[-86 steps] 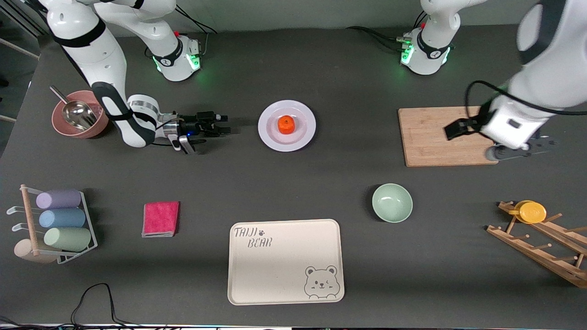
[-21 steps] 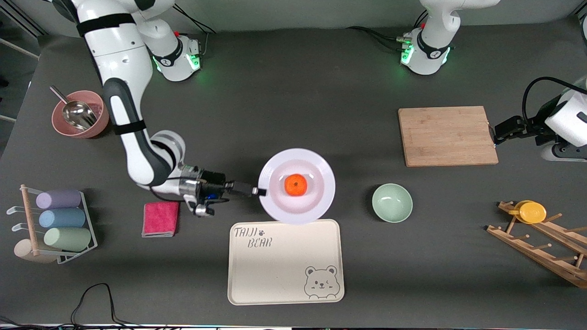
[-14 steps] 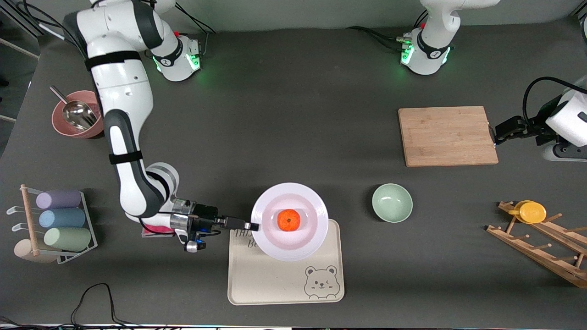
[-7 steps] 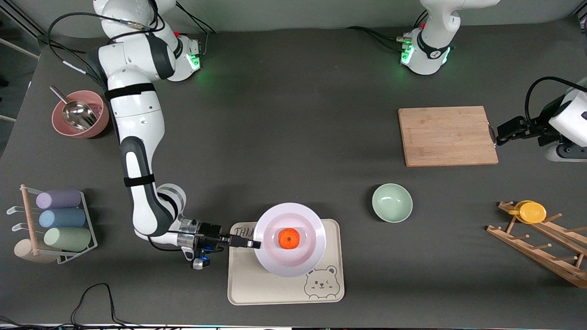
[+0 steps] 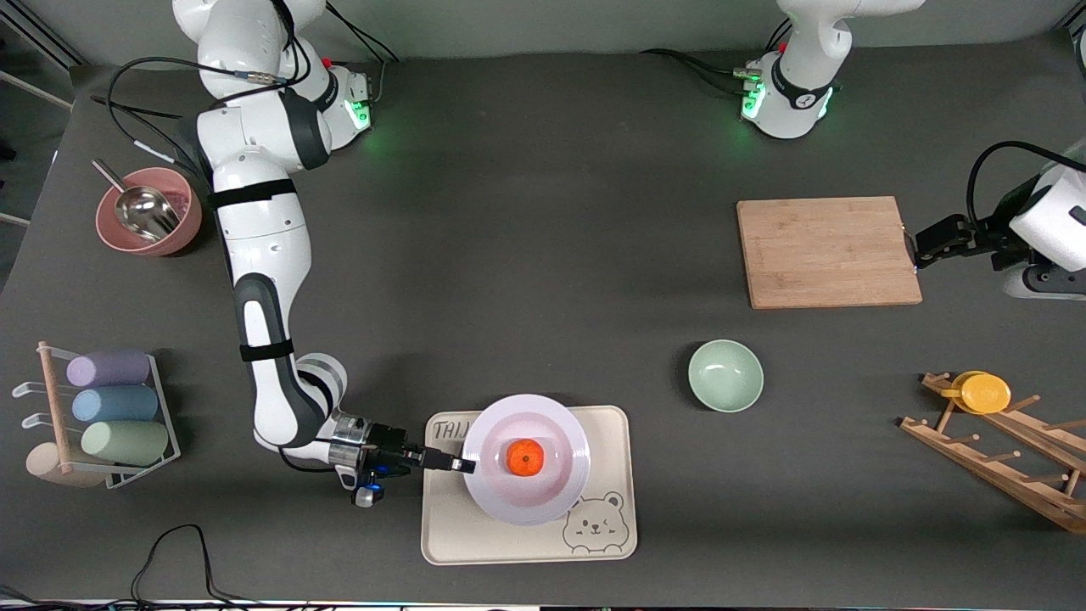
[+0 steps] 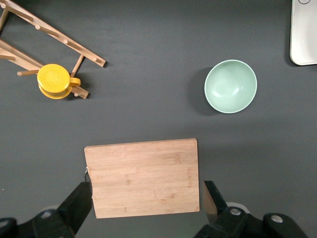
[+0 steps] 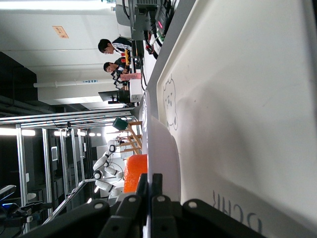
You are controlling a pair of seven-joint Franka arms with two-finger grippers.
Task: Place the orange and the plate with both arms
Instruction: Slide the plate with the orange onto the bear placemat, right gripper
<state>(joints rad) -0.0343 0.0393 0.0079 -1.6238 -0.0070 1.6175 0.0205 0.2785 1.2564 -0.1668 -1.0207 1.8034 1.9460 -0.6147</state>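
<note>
Front view: we saw right gripper (image 5: 462, 464) fingers clamped on plate (image 5: 556, 496) rim, orange (image 5: 525, 456) aboard, over tray (image 5: 607, 564); left gripper (image 6: 146, 201) fingers wide above cutting board (image 6: 143, 176).

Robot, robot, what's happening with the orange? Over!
Right gripper shut on plate rim, over bear tray. Orange on plate. Left gripper open above cutting board, waiting.
</note>
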